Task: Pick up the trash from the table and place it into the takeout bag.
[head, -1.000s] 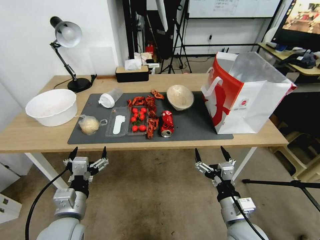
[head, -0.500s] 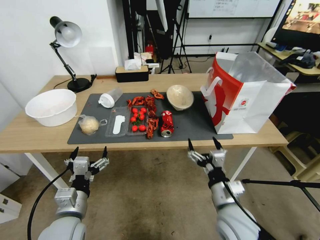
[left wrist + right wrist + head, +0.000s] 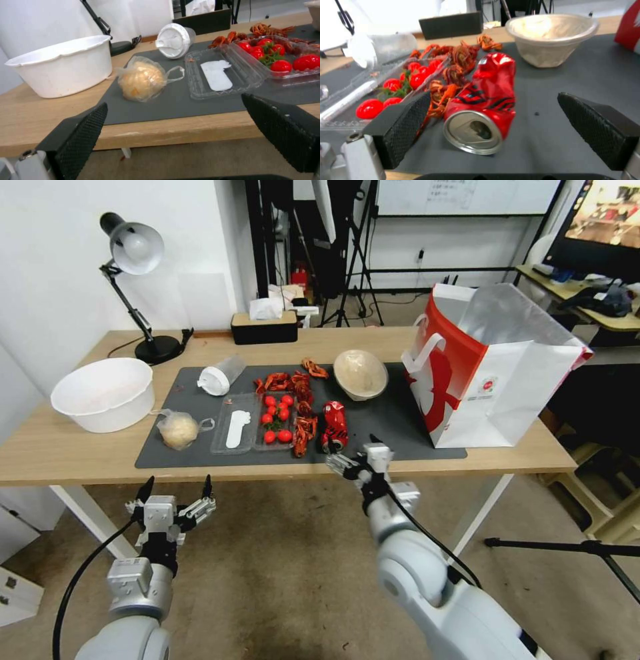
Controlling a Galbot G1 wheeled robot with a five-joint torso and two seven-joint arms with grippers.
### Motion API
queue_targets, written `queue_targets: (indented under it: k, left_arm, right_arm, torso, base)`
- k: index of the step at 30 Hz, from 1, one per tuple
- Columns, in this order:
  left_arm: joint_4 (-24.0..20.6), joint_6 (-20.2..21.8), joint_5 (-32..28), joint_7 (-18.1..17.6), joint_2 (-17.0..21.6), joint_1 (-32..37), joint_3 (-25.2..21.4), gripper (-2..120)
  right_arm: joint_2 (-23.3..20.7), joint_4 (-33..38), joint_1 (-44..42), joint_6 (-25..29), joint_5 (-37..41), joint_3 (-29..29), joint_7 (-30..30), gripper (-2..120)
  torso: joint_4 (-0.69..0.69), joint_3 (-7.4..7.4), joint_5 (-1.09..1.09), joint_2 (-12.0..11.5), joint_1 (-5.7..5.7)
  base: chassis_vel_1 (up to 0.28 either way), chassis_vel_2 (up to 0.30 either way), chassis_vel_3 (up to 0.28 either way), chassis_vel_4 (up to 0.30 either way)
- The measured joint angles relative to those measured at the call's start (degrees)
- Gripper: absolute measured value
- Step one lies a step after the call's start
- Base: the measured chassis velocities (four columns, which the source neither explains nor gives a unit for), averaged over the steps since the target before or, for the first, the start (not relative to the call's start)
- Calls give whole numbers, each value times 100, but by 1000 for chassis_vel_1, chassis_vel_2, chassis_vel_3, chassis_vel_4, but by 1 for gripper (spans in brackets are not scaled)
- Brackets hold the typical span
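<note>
Can (image 3: 335, 427), red aluminium, crushed and creased, is lying on its side on the dark grey mat (image 3: 387, 430), pull-tab end facing the table's near edge. Right gripper (image 3: 351, 455) is hovering at that edge just in front of the can, jaws spread wide; in the right wrist view the can (image 3: 483, 105) is sitting between the two black cross-hatched fingers (image 3: 403, 125), not touched by either. Crayfish shells (image 3: 303, 407), reddish and spiky, are lying against the can's left side. Next to them a clear ribbed plastic clamshell (image 3: 253, 423) is lying open w/ glossy cherry tomatoes (image 3: 277, 417) in one half and a white label in the other.

Beige round bowl (image 3: 361, 373), matte fibre look, is standing behind the can. Clear cup w/ white lid (image 3: 220, 375) is lying on its side at the mat's far left. Thin clear bag w/ pale lump (image 3: 178, 429) is sitting at the mat's near left corner. White round tub (image 3: 103, 393) is resting on bare light wood of the table (image 3: 67, 453), off the mat.

Takeout bag (image 3: 493, 373), boxy white paper, red side panel, strap handles, silvery lining, is standing upright and open at the table's right end, well apart from the can.

Left gripper (image 3: 175, 492) is hovering in front of the table edge, jaws wide, holding nothing.
</note>
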Motion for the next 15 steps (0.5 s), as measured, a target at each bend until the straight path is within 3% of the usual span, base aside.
queue_targets:
  k: [8,15]
  left_arm:
    - [4,-65,-1,-8,1,4,-8,100]
    - [56,-97,-4,-13,13,-21,-11,100]
  right_arm:
    - [189,-298,224,-306,6,-204,286,91]
    - [279,-397,259,-335,-10,-272,329,73]
  torso:
    - [-1,0,0,0,0]
    - [-1,-1,1,0,0]
  base:
    - [0,0,0,0]
    - [0,0,0,0]
